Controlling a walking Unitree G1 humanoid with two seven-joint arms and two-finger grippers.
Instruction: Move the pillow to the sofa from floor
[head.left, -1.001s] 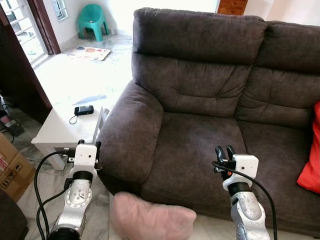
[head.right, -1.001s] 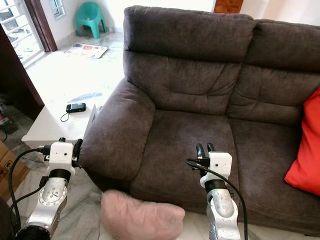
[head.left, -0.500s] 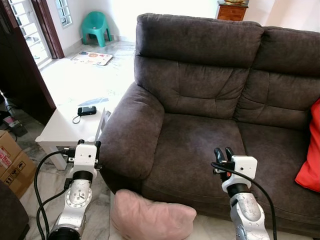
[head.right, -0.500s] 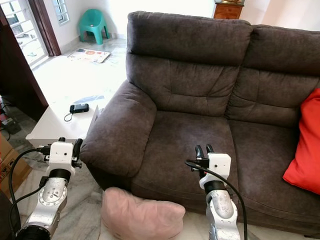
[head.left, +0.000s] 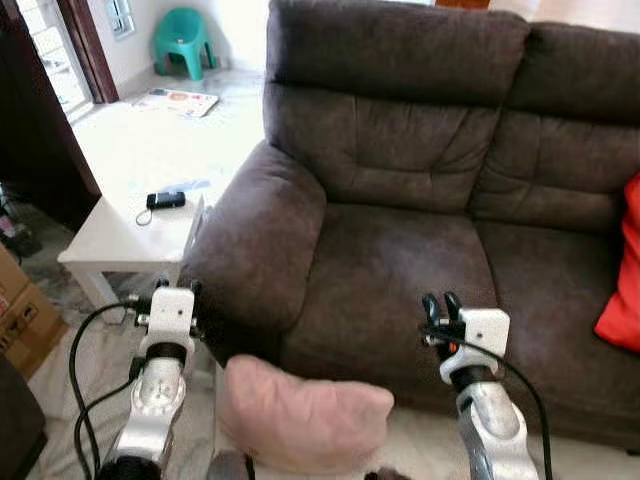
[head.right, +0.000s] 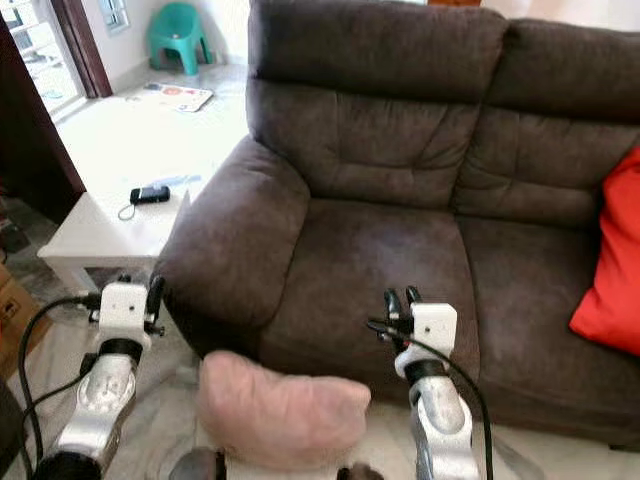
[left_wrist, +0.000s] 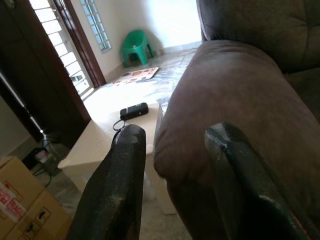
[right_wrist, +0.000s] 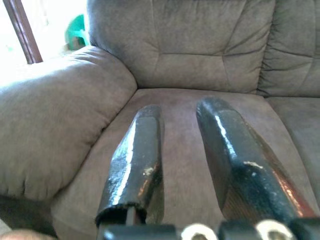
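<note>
A pink pillow (head.left: 305, 415) lies on the floor against the front of the dark brown sofa (head.left: 400, 260), below its left seat. My left gripper (head.left: 176, 288) is raised beside the sofa's left armrest (left_wrist: 235, 95), to the left of the pillow; it is open and holds nothing. To the right of the pillow and above it, my right gripper (head.left: 440, 303) hovers before the seat cushion (right_wrist: 185, 150). Its fingers (right_wrist: 137, 150) stand a little apart, open, with nothing between them.
A white side table (head.left: 110, 250) carrying a black phone (head.left: 165, 200) stands left of the armrest. A cardboard box (head.left: 20, 320) sits at the far left. A red cushion (head.left: 625, 280) rests on the sofa's right seat. Far back are a green chair (head.left: 183, 40) and a floor mat (head.left: 178, 102).
The camera has come closer and tipped down, so the pillow shows larger and higher in the picture. Both arms have come down a little.
</note>
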